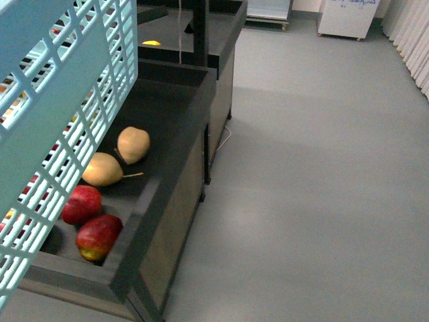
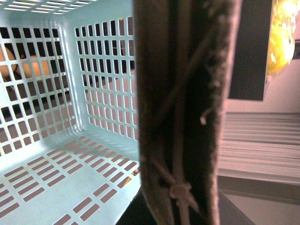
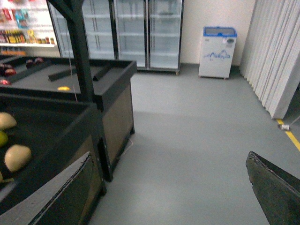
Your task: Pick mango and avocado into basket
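Note:
The pale teal slotted basket [image 1: 53, 100] hangs raised at the left, in front of the dark fruit bin. In the left wrist view its floor [image 2: 93, 178] holds nothing, and its brown handle [image 2: 187, 93], bound with white ties, fills the middle. My left gripper [image 2: 176, 211] is shut on the basket's handle. In the bin lie two red fruits, one with a yellow-green patch [image 1: 98, 236]; whether it is the mango I cannot tell. The avocado is out of view. My right gripper [image 3: 166, 197] is open over the grey floor, nothing between its fingers [image 3: 276, 192].
Two tan fruits [image 1: 133, 144] lie further back in the dark bin [image 1: 174, 181]. A second stand behind carries a yellow fruit [image 1: 151, 43]. Grey floor [image 1: 322, 188] stretches to the right. Glass-door fridges [image 3: 131, 33], a white freezer [image 3: 218, 51] and vertical blinds [image 3: 276, 51] line the walls.

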### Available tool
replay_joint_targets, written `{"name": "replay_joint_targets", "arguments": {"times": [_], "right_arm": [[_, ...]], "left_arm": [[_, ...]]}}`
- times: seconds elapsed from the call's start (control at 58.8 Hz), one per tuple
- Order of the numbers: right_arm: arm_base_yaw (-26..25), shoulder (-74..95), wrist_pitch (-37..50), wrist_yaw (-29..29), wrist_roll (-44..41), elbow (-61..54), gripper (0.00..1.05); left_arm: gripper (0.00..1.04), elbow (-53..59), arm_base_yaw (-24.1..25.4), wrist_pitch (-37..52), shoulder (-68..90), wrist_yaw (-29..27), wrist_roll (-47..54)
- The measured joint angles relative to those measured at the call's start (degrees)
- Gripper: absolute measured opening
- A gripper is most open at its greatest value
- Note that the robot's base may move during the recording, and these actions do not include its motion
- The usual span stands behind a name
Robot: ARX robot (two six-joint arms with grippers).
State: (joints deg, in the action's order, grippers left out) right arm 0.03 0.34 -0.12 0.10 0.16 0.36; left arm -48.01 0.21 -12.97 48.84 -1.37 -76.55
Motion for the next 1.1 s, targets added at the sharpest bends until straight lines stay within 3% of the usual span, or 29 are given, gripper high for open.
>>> {"name": "replay_joint_targets", "arguments": {"times": [1.105], "right_arm": [[0.0, -0.09, 0.0, -0.13, -0.09, 0.0, 0.97]], "left_arm": [[0.06, 0.0, 0.0, -0.02, 0.02, 0.02, 0.0]]}}
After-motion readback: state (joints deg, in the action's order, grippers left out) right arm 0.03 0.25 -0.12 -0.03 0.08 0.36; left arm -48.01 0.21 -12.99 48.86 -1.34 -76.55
